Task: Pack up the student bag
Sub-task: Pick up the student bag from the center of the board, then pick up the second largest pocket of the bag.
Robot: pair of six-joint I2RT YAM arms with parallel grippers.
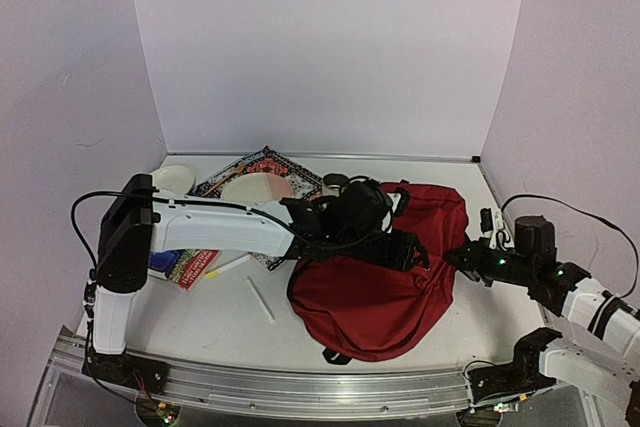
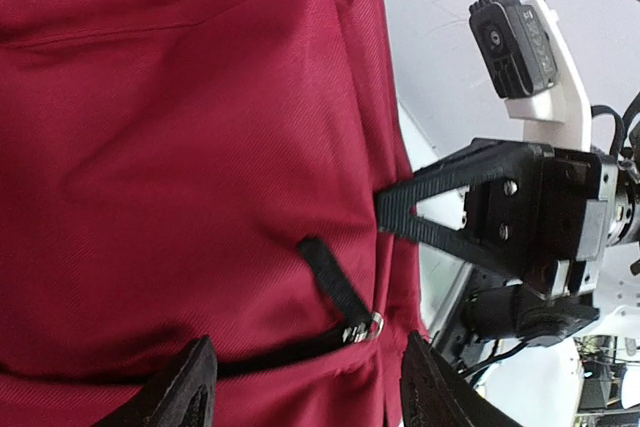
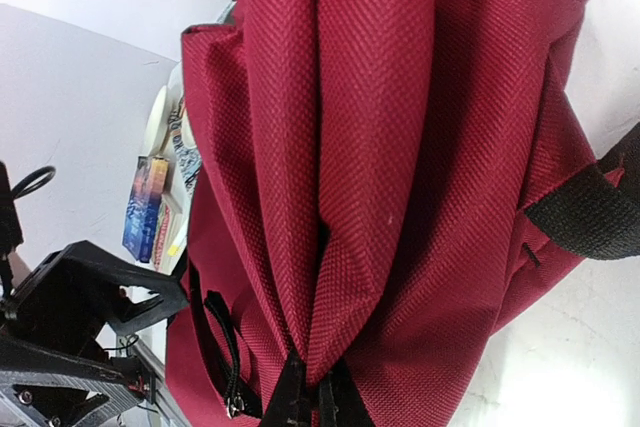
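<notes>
The student bag (image 1: 380, 297) lies dark red on the table in front of both arms. My left gripper (image 1: 410, 250) hovers over its upper middle. In the left wrist view the left gripper (image 2: 310, 397) is open, its fingers (image 2: 190, 392) straddling the black zipper pull (image 2: 335, 282) and its metal ring (image 2: 372, 326). My right gripper (image 1: 453, 257) is at the bag's right edge. In the right wrist view the right gripper (image 3: 315, 402) is shut on a raised fold of the bag's red fabric (image 3: 350, 197). The bag's zipper (image 3: 228, 347) looks closed.
Behind and left of the bag lie a patterned book (image 1: 262, 165), two pale plates (image 1: 172, 179), a stack of books (image 1: 185, 265) and a dark cup (image 1: 335, 183). A white stick (image 1: 261, 299) and a yellow marker (image 1: 213, 273) lie on the table left of the bag.
</notes>
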